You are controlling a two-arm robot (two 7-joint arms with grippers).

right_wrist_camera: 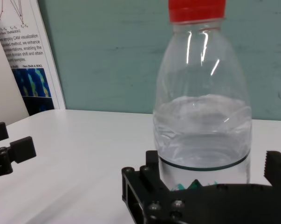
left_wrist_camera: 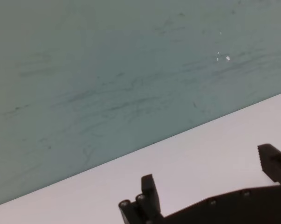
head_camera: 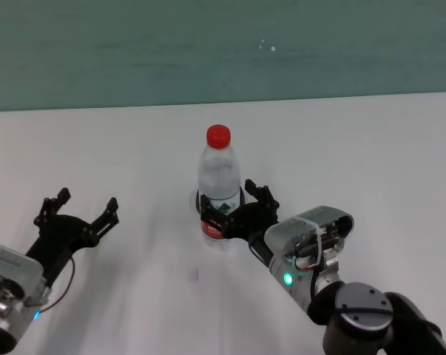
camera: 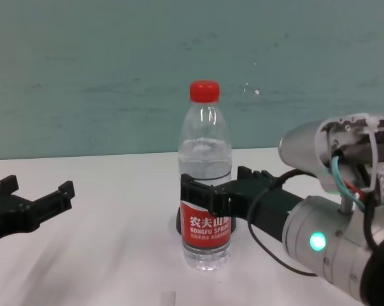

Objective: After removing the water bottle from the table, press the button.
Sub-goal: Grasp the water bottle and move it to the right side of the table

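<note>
The right gripper (head_camera: 230, 209) stood with its jaws wide apart, one finger on each side of the water bottle (head_camera: 219, 194) at label height. In the right wrist view the bottle filled the gap between the two black fingers (right_wrist_camera: 152, 179), but whether either pad actually touched the plastic could not be told; nothing suggested a squeeze yet. The bottle stood upright on the white bench (head_camera: 370, 155), near the middle of it, red cap up and mostly full of water, its base resting on the surface.

Out from there, the right forearm ran back toward the robot's body at the lower right of the head view. The left gripper (head_camera: 78, 210) hung just above the bench well apart from the bottle, on the robot's left side, its fingers also spread and empty; it looked parked.

The button was not clearly visible in any view. In the chest view a dark shape showed at the bottle's foot behind it, but what it was could not be told.

The step in hand appeared to be the first one: taking hold of the bottle so it could be removed. The next move would call for closing the jaws squarely on the labelled waist, firmly enough that the smooth plastic does not slip, then lifting straight up before carrying it clear, so the bottle does not tip.
</note>
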